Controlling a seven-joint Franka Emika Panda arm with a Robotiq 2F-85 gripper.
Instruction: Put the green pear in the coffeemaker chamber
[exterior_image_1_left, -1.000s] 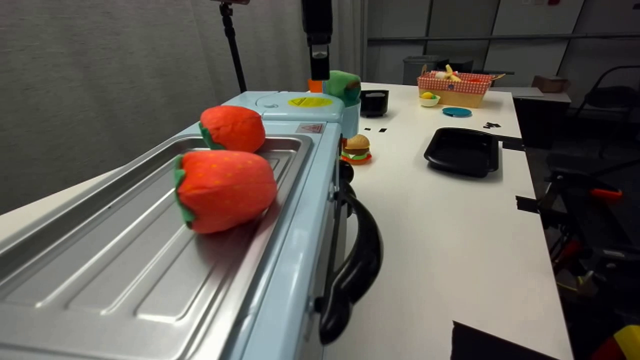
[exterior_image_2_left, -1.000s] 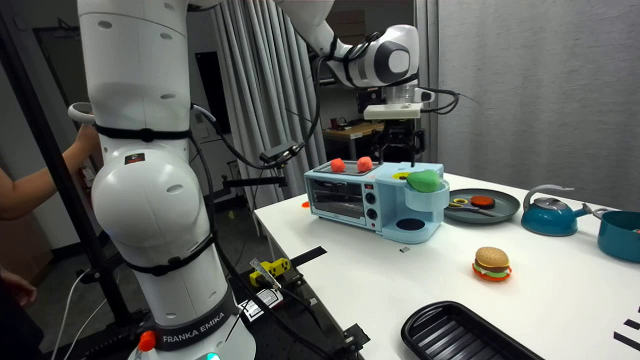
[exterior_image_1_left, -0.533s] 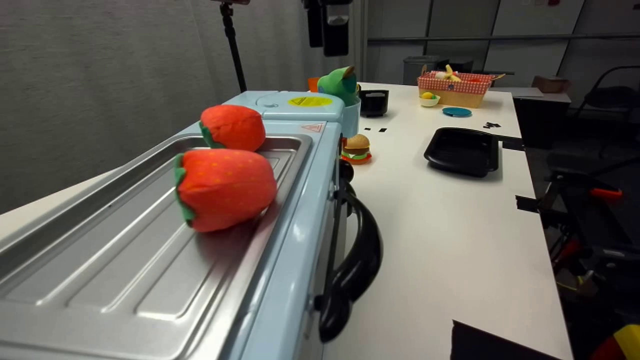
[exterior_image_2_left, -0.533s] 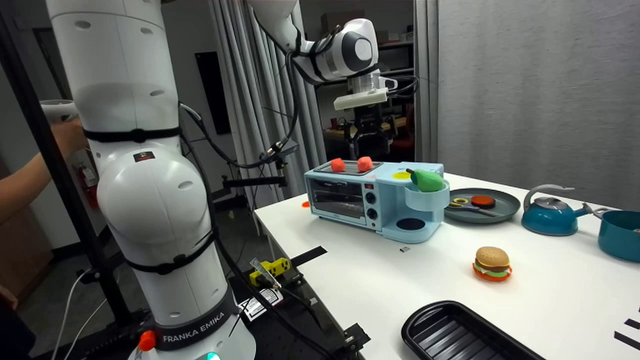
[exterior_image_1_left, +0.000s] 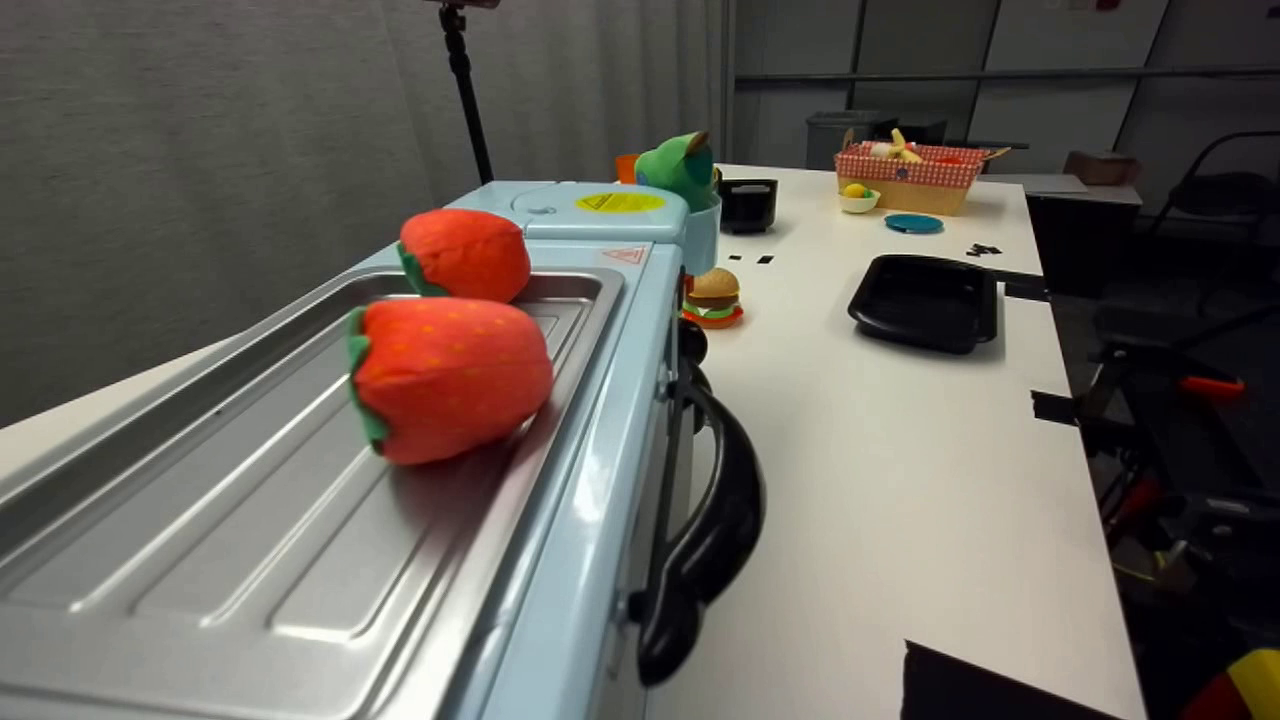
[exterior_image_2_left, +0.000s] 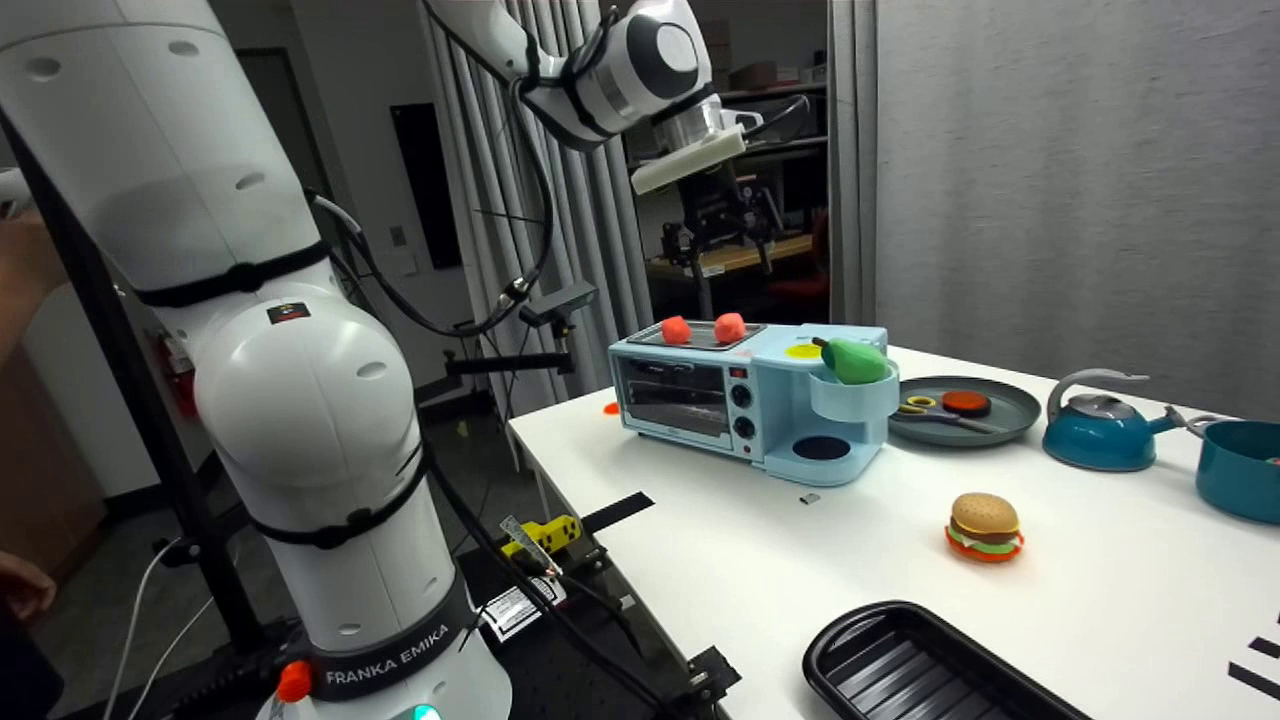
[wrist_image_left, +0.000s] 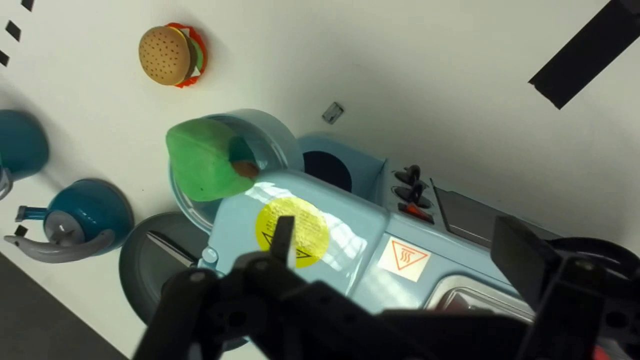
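Wrist view: pear (wrist_image_left: 202, 162), long axis aslant, stem (wrist_image_left: 246, 169) twd coffeemkr top (wrist_image_left: 342, 225).

In an exterior view, the green pear (exterior_image_2_left: 856, 360) is partly hidden by the chamber (exterior_image_2_left: 855, 402); the teal pot (exterior_image_2_left: 1238, 472) is cropped.

Green pear (wrist_image_left: 200, 162) sitting in the round, pale-blue coffeemaker chamber (wrist_image_left: 281, 131)!
Wrist view, left of centre: tilted, bulging out the top.

On a white table (exterior_image_2_left: 720, 540) we see the pale-blue coffeemaker (exterior_image_2_left: 780, 410), a grey pan (exterior_image_2_left: 1015, 405) just beside it, a teal kettle (exterior_image_2_left: 1105, 437) and a teal pot (exterior_image_2_left: 1235, 475). We also find a toy burger (exterior_image_2_left: 984, 528), a black tray (exterior_image_1_left: 925, 305), a small bowl (exterior_image_1_left: 860, 206), a basket (exterior_image_1_left: 905, 193) and strips of black tape (wrist_image_left: 582, 57).
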